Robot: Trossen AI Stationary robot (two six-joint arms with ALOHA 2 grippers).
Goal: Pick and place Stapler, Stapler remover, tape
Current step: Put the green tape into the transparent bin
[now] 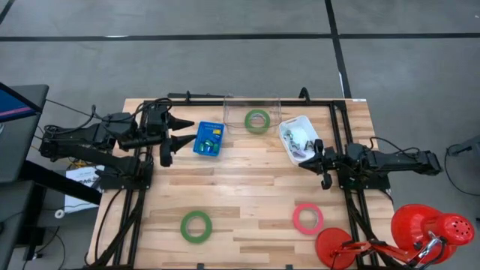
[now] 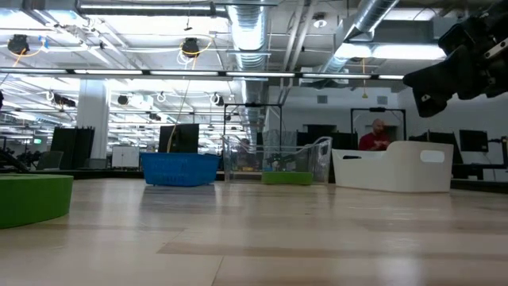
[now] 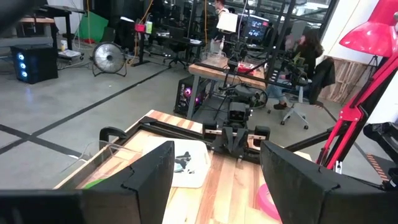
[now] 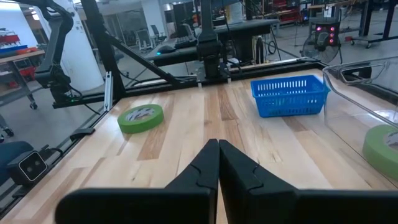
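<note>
Three rolls of tape lie flat on the wooden table. One green roll [image 1: 196,226] is near-left and a pinkish-red roll [image 1: 307,218] is near-right. A second green roll [image 1: 257,121] sits inside a clear bin [image 1: 252,100] at the far edge. My left gripper [image 1: 182,132] hovers open beside a blue basket [image 1: 208,139], with nothing between its fingers [image 3: 149,180]. My right gripper [image 1: 321,154] is shut and empty [image 4: 217,163], just right of a white tray [image 1: 283,129]. The tray holds small dark and pale items [image 3: 183,162]. I cannot tell a stapler or stapler remover among them.
The blue basket holds small green and yellow items [image 1: 210,144]. A red desk lamp [image 1: 420,229] stands off the near-right corner. Black frame rails run along the table's left, right and far edges. Bare wood lies between the two near rolls and across the middle of the table.
</note>
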